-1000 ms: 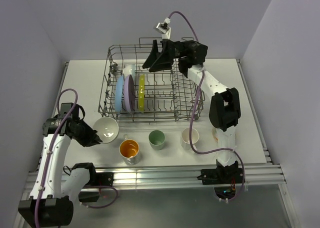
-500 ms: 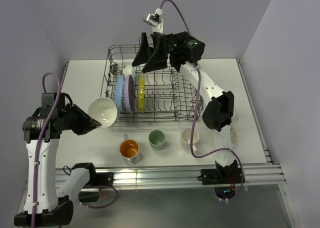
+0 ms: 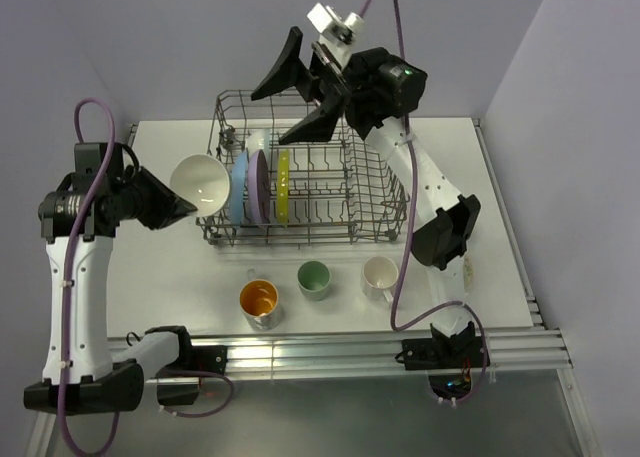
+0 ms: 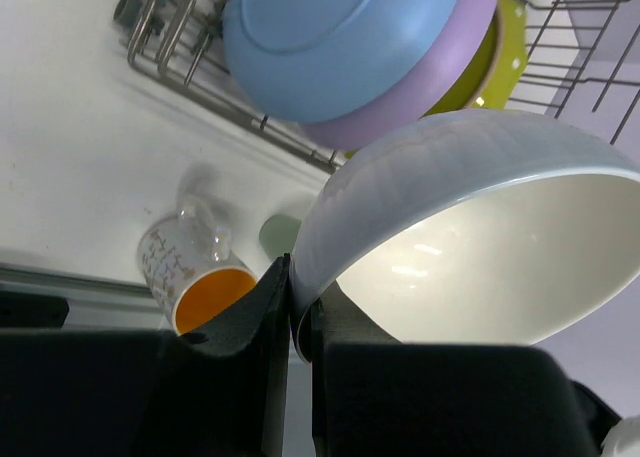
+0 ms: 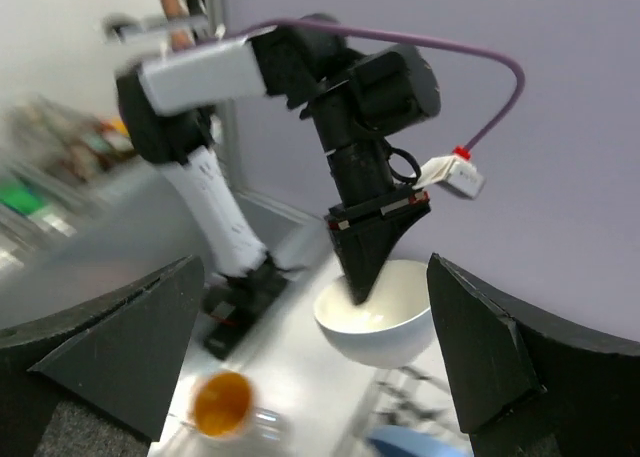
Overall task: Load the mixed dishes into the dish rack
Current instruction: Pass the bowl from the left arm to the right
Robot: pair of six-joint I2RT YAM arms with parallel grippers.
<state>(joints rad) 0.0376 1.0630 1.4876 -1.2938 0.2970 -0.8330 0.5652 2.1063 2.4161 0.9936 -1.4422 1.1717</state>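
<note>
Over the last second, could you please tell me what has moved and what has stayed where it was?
The left gripper, shut on the rim of the white bowl, lifted it off the table up to the left end of the dish rack. The right gripper, open and empty, rose above the rack's far side. The three racked plates and the three cups in front stayed put.

Glossy white bowl (image 4: 440,277) w/ smooth glaze; dish rack (image 3: 340,182) is grey metal wire; blue plate (image 4: 330,37) smooth, satin; tabletop (image 3: 450,157) matt white; jaws matt blk plastic.
</note>
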